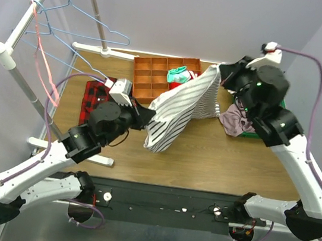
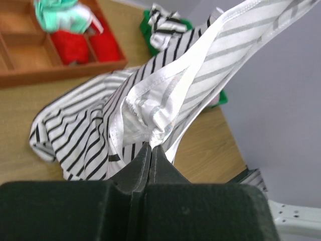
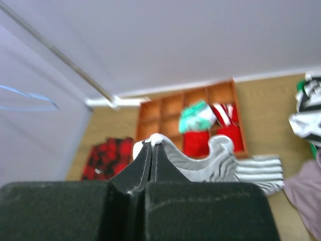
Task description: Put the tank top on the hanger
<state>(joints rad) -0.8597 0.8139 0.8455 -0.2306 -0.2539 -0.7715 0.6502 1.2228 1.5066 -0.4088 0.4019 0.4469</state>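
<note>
The tank top (image 1: 180, 108), white with thin black stripes, hangs stretched above the table between both grippers. My left gripper (image 1: 144, 117) is shut on its white-trimmed edge; in the left wrist view (image 2: 151, 145) white fabric (image 2: 150, 108) bunches at the tips. My right gripper (image 1: 222, 74) is shut on a strap at the top; in the right wrist view (image 3: 152, 142) the cloth (image 3: 210, 163) drapes to the right of the tips. Light-blue hangers (image 1: 82, 22) hang on the rack at the far left, apart from both grippers.
An orange compartment tray (image 1: 149, 77) holds green and red items behind the top. A red-black plaid shirt (image 1: 95, 96) lies at left. A mauve garment and a broad-striped one (image 1: 236, 122) lie at right. Pink-red hangers (image 1: 46, 65) hang on the grey rack (image 1: 17, 34).
</note>
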